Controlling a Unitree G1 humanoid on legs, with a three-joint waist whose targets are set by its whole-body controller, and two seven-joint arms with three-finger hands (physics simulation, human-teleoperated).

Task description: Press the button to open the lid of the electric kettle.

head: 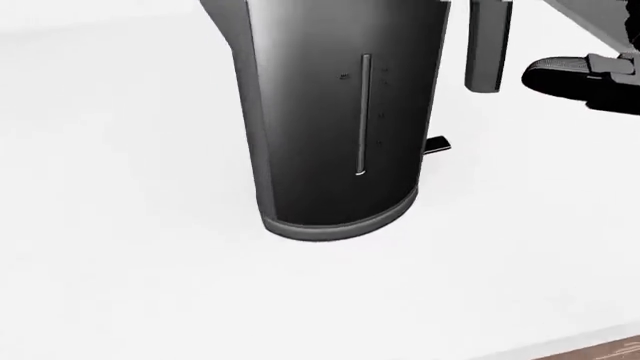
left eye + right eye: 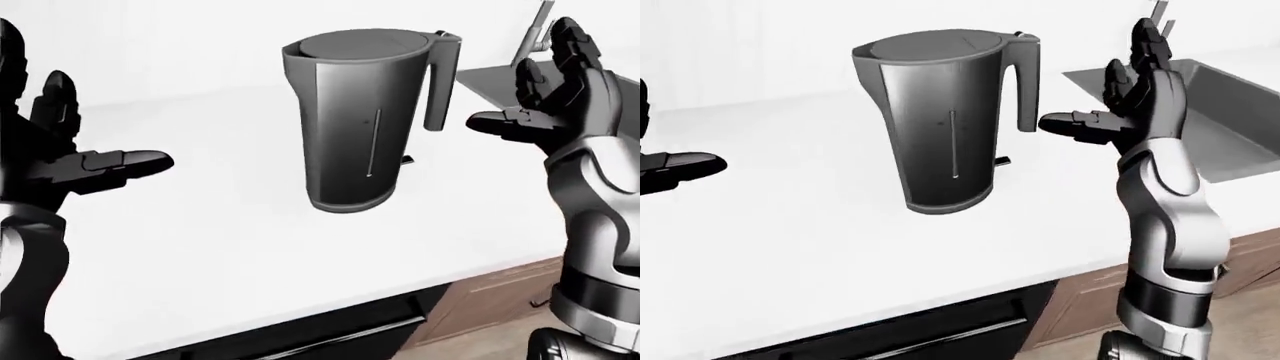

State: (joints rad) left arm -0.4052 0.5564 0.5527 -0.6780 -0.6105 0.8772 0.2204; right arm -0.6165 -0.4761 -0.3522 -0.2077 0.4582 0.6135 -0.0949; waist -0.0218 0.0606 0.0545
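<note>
A dark grey electric kettle (image 2: 350, 127) stands upright on the white counter (image 2: 230, 247), its round lid (image 2: 355, 43) down. Its handle (image 2: 443, 82) faces right, with a small nub (image 2: 440, 34) at the top. A short black lever (image 2: 408, 160) sticks out near its base. My right hand (image 2: 525, 94) is open, held just right of the handle at its height, not touching it. In the head view only its thumb (image 1: 575, 79) shows beside the kettle body (image 1: 340, 120). My left hand (image 2: 105, 124) is open, well left of the kettle.
A steel sink (image 2: 1225, 112) with a faucet (image 2: 540, 26) lies right of the kettle, behind my right hand. Below the counter edge are a black oven with a bar handle (image 2: 950, 336) and a wooden cabinet (image 2: 1080, 300).
</note>
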